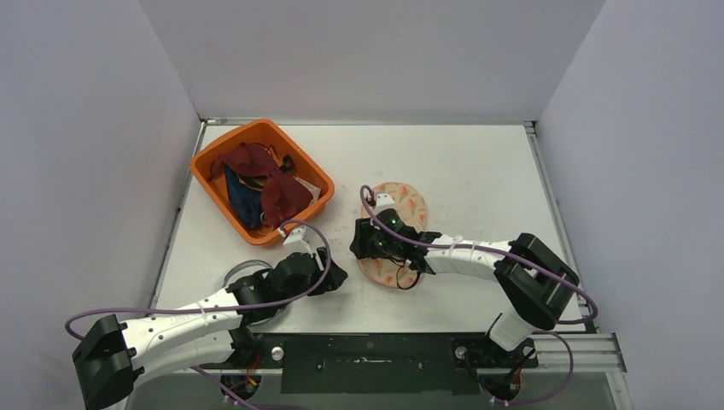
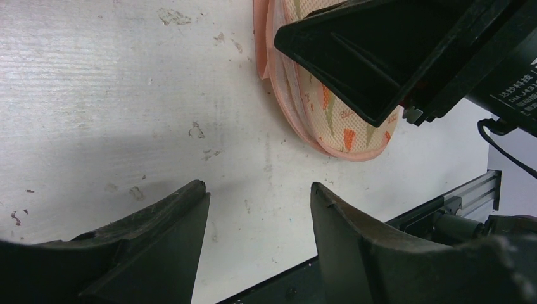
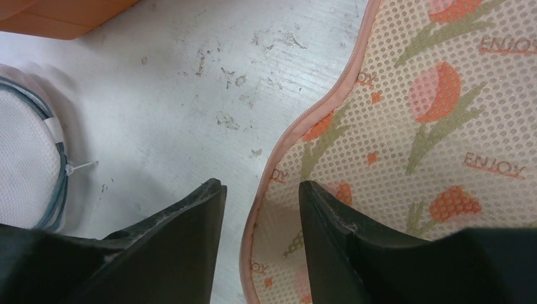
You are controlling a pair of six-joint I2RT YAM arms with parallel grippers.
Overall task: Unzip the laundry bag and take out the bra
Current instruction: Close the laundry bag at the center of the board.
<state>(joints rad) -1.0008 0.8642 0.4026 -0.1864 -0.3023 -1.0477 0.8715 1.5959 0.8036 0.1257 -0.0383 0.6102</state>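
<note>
The laundry bag is a round, flat mesh pouch with a tulip print and a pink zipped rim, lying at the table's middle. My right gripper is open. Its jaws straddle the bag's left rim, one finger over the mesh and one over the table. In the top view the right gripper sits on the bag's left side. My left gripper is open over bare table just left of the bag, with nothing between its fingers. The bra is hidden.
An orange bin at the back left holds dark red and blue garments. A white mesh pouch with a blue rim lies under my left arm, near the front edge. The black rail runs along the near edge.
</note>
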